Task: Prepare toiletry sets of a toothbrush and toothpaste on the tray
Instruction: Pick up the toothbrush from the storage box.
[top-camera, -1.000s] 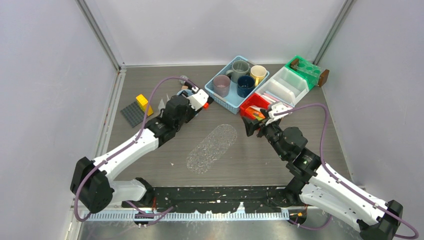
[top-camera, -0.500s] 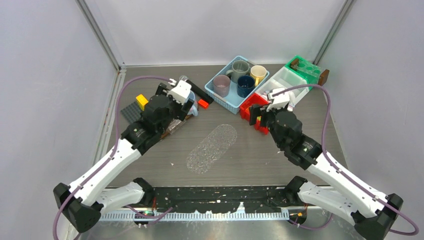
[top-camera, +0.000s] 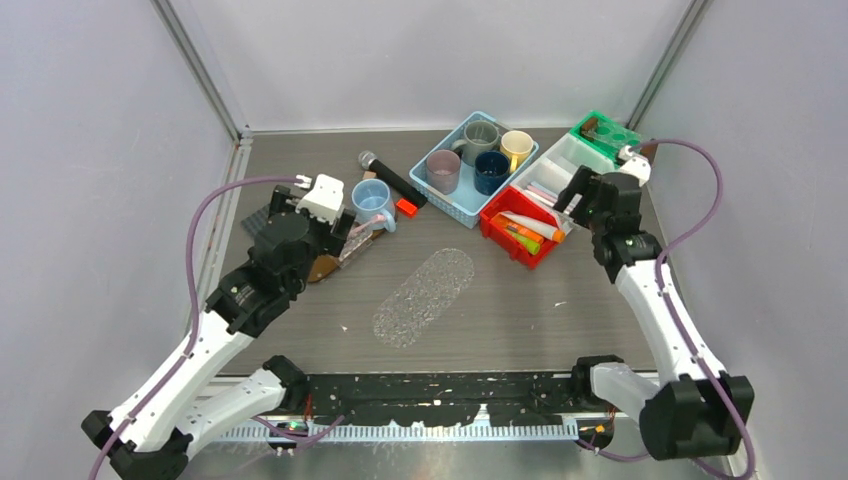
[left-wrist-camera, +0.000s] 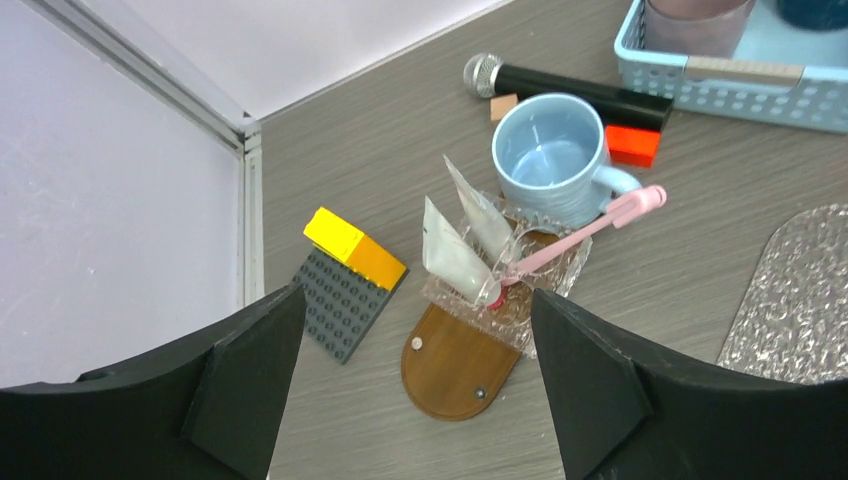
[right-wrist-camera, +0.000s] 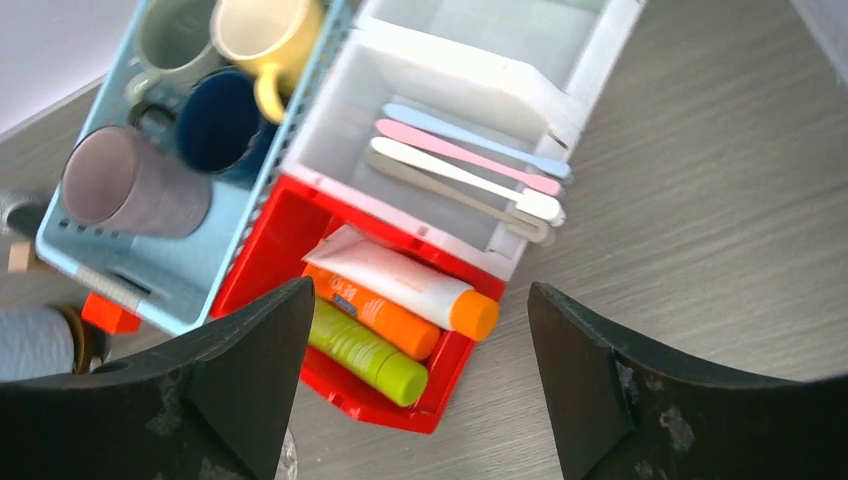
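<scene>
A pink toothbrush (left-wrist-camera: 590, 225) and two white toothpaste tubes (left-wrist-camera: 455, 262) lie on a small clear dish over a brown wooden board (left-wrist-camera: 455, 355). My left gripper (left-wrist-camera: 415, 400) is open and empty above that board, seen in the top view (top-camera: 335, 240). A clear oval tray (top-camera: 425, 295) lies empty mid-table. My right gripper (right-wrist-camera: 420, 400) is open and empty to the right of the red bin (right-wrist-camera: 270, 250), which holds white (right-wrist-camera: 400, 280), orange (right-wrist-camera: 370, 310) and green (right-wrist-camera: 365, 350) tubes. Blue, pink, white and beige toothbrushes (right-wrist-camera: 460, 155) lie in the white bin (right-wrist-camera: 430, 70).
A light blue mug (left-wrist-camera: 550, 160), a black microphone (left-wrist-camera: 570, 85) and a red block (left-wrist-camera: 632, 146) lie behind the board. A grey stud plate (left-wrist-camera: 340, 300) with a yellow brick (left-wrist-camera: 355, 248) is at the left. A blue basket (top-camera: 452, 190) of mugs and a green bin (top-camera: 608, 135) stand at the back.
My left arm has pulled back to the left, uncovering the mug and the board. My right arm has swung right and back from the red bin's near side to beside the bins.
</scene>
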